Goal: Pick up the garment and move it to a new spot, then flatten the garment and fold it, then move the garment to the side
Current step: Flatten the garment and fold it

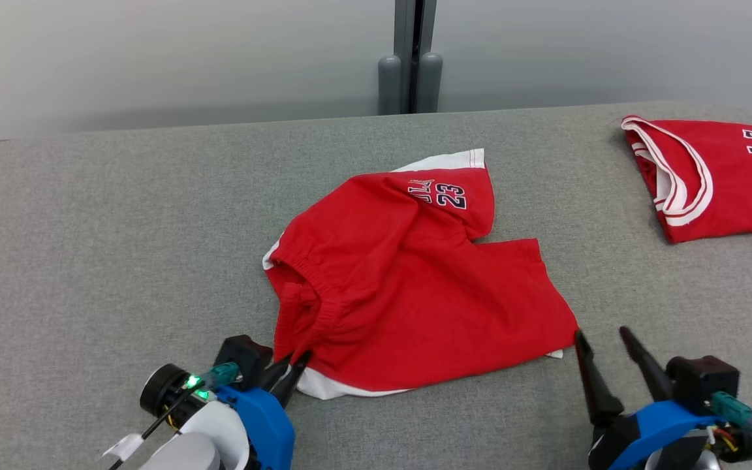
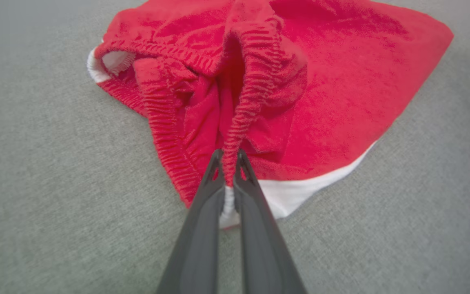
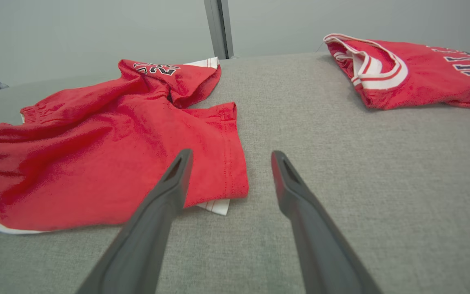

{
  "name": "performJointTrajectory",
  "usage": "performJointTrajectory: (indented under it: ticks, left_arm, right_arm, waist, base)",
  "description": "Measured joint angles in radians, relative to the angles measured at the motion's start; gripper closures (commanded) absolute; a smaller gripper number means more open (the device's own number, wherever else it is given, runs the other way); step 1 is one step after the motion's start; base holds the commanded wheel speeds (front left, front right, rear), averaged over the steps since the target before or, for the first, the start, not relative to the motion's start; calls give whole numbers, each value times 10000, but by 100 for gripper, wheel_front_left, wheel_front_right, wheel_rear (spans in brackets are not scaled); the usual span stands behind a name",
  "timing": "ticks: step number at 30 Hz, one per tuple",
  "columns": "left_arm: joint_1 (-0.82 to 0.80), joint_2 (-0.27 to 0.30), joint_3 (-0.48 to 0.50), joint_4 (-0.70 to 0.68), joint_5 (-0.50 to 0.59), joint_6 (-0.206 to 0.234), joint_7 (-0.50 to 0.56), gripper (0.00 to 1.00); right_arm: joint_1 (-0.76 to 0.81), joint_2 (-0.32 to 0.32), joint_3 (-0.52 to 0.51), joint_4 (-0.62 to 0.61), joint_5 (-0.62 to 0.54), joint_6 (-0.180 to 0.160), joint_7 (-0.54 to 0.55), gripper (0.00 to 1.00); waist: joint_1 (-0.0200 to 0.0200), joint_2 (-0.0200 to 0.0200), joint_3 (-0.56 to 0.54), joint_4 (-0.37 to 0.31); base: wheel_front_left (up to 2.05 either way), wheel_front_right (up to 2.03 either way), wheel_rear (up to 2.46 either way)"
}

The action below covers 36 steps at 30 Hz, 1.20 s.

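As I read across from the left of the head view, my left hand point(image 1: 291, 369) sits at the near-left corner of the red shorts point(image 1: 408, 274), low over the grey surface point(image 1: 89, 261). Its two dark fingers are clenched on cloth: the left wrist view shows a ridge of the gathered elastic waistband point(image 2: 251, 102) pinched between the fingertips, with a strip of white trim point(image 2: 300, 192) lying just beside them. From that grip the shorts spread away up and to the right, crumpled across the middle of the surface. The waistband opening gapes toward the left, one leg is folded over at the far side with the number 23 showing, and the other leg lies flatter toward the near right. My right hand point(image 1: 601, 336) is released, fingers well spread and holding nothing. Its tips point at the shorts' near-right corner, the inner finger just beside the hem; I cannot tell whether it touches the cloth. Farther right, a red jersey point(image 1: 722, 183) with white banding and dark lettering lies at the far right edge of the surface, well apart from the shorts.
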Motion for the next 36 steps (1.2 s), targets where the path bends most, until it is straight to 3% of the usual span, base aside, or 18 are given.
performJointTrajectory:
  ticks: [6,11,25,36]
  left_arm:
    - [510,-481,736,159,-826,504,-821,100]
    - [634,-734,915,203,-1022,587,-1202,100]
    - [527,-800,968,234,-1085,635,-1480,100]
    - [514,-646,978,88,-1160,692,-1494,100]
  right_arm:
    - [412,2,433,-31,504,0,1503,0]
    - [354,2,301,77,579,0,1833,0]
    - [-1023,6,-21,2134,351,0,1720,0]
    - [-1854,6,278,3118,1133,0,1064,0]
  waist:
    - [0,0,89,90]
    - [-1,-2,176,153]
    - [0,-2,363,381]
    - [-1,-2,462,398]
  base:
    - [0,0,0]
    - [0,0,0]
    - [0,0,0]
    - [0,0,0]
